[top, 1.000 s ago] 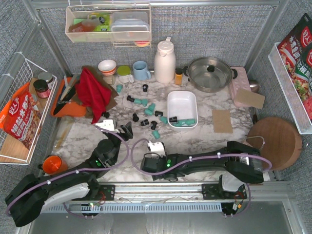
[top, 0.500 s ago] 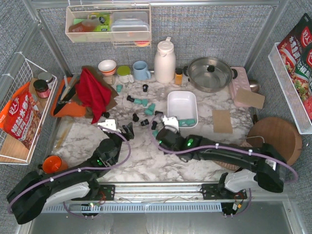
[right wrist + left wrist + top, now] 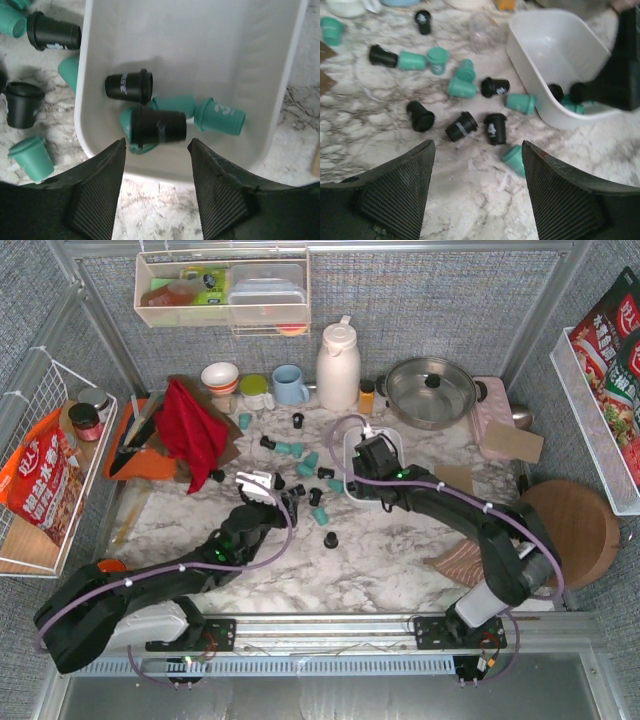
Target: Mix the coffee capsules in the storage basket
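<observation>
The right gripper [image 3: 156, 165] hangs over the near end of the storage basket [image 3: 373, 443], its jaws parted and nothing between them; a black capsule [image 3: 158, 125] lies just under the gap, on top of teal ones. The left gripper [image 3: 476, 187] hovers above the marble bench with jaws spread wide and empty, over the scattered coffee capsules [image 3: 470, 105]. The basket sits right of the bench's middle, near the pan. Its near end holds only a handful of pods, two black and a few teal, so mixing has barely begun. Most pods lie on the bench left of the basket and are yet to go in.
</observation>
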### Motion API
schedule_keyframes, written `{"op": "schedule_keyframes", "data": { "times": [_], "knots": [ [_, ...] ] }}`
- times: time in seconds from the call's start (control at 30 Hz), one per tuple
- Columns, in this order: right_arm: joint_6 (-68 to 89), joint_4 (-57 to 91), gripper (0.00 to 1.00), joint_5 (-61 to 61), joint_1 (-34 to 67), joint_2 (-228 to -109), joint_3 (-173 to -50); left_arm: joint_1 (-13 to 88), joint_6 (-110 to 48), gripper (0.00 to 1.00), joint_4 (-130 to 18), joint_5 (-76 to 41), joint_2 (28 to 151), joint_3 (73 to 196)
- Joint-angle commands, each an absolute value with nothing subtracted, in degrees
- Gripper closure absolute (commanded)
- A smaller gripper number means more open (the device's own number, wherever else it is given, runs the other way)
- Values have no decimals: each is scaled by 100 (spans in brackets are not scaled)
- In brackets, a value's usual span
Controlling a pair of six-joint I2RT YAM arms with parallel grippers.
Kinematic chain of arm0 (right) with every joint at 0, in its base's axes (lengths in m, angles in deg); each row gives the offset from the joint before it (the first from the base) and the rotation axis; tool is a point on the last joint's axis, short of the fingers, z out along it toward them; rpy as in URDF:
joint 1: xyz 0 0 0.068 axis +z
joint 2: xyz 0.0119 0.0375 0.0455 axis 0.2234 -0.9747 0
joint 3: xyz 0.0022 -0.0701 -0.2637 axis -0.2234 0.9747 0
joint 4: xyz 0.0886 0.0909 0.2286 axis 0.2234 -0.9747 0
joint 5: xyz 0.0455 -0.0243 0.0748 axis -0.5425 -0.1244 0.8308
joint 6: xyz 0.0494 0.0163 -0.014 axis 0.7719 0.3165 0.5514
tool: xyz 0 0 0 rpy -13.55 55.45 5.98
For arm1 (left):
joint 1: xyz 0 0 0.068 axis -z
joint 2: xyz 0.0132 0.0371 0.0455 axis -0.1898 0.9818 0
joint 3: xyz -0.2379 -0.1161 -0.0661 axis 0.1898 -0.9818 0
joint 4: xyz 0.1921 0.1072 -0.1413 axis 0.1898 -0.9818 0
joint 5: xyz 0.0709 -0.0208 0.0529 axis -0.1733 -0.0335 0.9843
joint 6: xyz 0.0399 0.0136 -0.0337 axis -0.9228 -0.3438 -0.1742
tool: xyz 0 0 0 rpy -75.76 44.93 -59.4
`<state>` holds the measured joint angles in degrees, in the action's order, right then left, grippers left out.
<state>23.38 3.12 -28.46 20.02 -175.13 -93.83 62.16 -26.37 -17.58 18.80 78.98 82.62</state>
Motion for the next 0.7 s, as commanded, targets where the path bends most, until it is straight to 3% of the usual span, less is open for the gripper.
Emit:
{"op": "schedule_keyframes", "data": {
  "times": [0.0,0.23,0.67],
  "knots": [
    [2342,704,40,-2145,1731,-17848,-9522,6220,-2531,23,-2491,827,8203,8570],
    [2040,1177,33,-2057,1570,-17570,-9145,6236,-1916,27,-2933,369,8628,8770],
    [1572,1904,32,-2777,1235,-15592,-7498,6752,-1614,30,-3896,91,9856,9868]
  ]
}}
